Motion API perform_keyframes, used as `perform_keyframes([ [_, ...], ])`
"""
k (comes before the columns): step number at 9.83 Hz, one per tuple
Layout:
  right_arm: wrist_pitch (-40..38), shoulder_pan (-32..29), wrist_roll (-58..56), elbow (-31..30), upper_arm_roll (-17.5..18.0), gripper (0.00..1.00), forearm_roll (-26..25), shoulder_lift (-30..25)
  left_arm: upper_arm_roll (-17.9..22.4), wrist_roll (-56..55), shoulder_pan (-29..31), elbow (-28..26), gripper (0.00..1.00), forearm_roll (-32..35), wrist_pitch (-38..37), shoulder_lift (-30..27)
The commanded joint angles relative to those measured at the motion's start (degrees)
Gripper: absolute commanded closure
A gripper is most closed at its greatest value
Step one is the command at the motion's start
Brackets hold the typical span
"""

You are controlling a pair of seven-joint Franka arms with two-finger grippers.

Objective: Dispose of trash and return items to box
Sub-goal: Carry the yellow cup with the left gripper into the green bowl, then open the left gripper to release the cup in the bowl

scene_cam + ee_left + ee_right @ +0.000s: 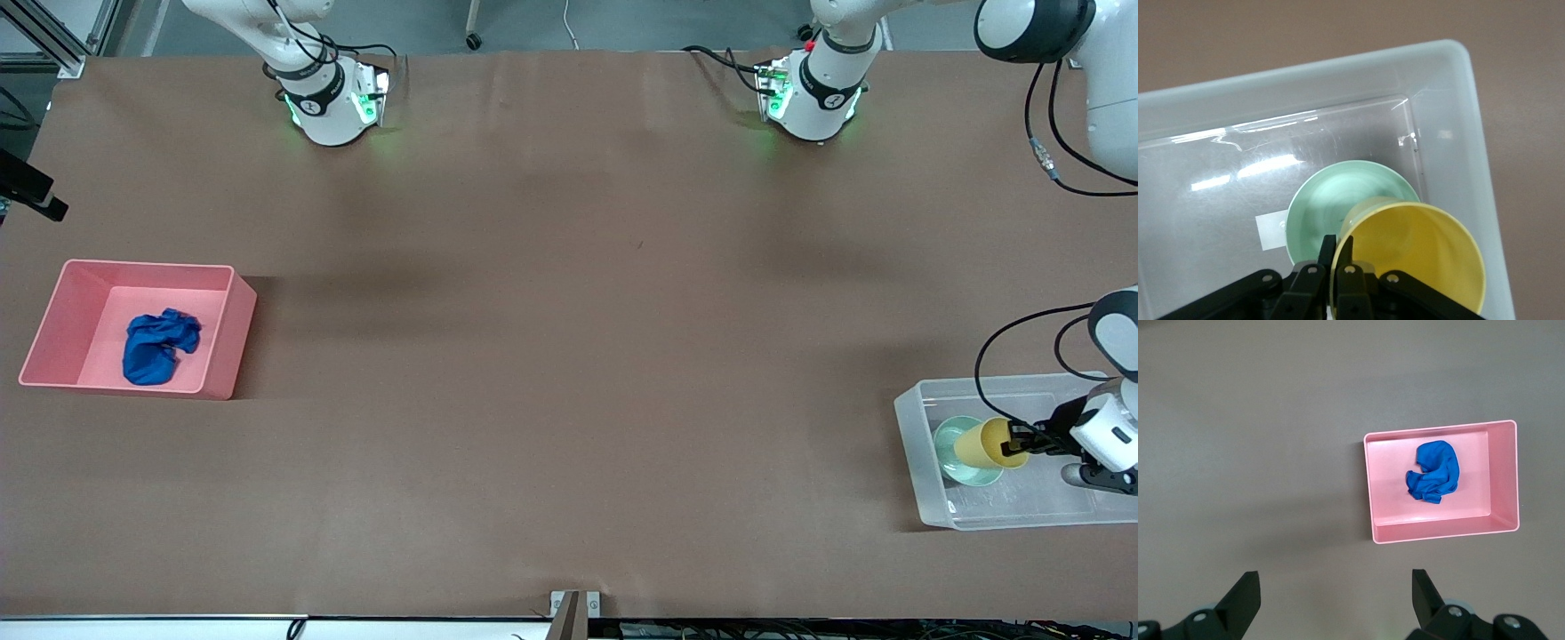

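The clear box (996, 384) stands at the left arm's end of the table. The mint-green bowl (953, 455) sits in it. My left gripper (1018, 440) is inside the box, shut on the rim of the yellow cup (987, 443), which is tilted over the bowl. The left wrist view shows the fingers (1328, 248) pinching the cup's (1418, 260) wall, with the bowl (1331, 200) beneath. The blue wad (158, 345) lies in the pink bin (227, 333). My right gripper (1336, 587) is open and empty, high over bare table beside the pink bin (1438, 533).
The pink bin stands at the right arm's end of the table. A white label (1271, 230) lies under the clear box (1338, 67). A black object (31, 191) juts in at the table's edge above the pink bin. The brown table (569, 356) lies between the two bins.
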Motion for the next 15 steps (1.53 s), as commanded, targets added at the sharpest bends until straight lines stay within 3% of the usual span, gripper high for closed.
perform_keyframes([
  [1,-0.2,0.1,0.3,-0.5,0.0,0.0,-0.6,-0.6,0.8,-0.5,-0.7,0.8,0.85,1.3,2.2,3.1],
  [2,-0.2,0.1,0.3,-0.5,0.0,0.0,-0.6,-0.6,0.8,-0.5,-0.7,0.8,0.73,1.3,2.2,3.0],
  [3,-0.2,0.1,0.3,-0.5,0.0,0.0,-0.6,-0.6,0.9,-0.4,-0.7,0.6,0.47,1.3,2.2,2.9],
  [4,-0.2,0.1,0.2,-0.5,0.0,0.0,-0.6,-0.6,0.9,-0.5,-0.7,0.4,0.13,1.4,2.2,2.4],
  [5,-0.2,0.1,0.3,-0.5,0.0,0.0,-0.6,-0.6,0.9,-0.7,-0.4,0.4,0.0,1.4,2.2,1.4],
  [8,-0.2,0.0,0.3,-0.5,0.0,0.0,-0.6,-0.6,0.2,-1.0,-1.3,-0.1,0.0,1.4,-0.6,-4.7],
  [11,-0.2,0.0,0.2,-0.5,0.0,0.0,-0.6,-0.6,0.1,-3.3,-5.7,-0.6,0.0,1.3,-8.6,-11.2],
  [12,-0.2,0.0,0.3,-0.5,0.0,0.0,-0.6,-0.6,-0.6,-6.3,-7.5,-1.9,0.0,1.3,-12.4,-14.3],
  [15,-0.1,0.0,0.3,-0.5,0.0,0.0,-0.6,-0.6,-2.2,-14.3,-11.9,-9.2,0.0,1.3,-14.5,-24.3],
])
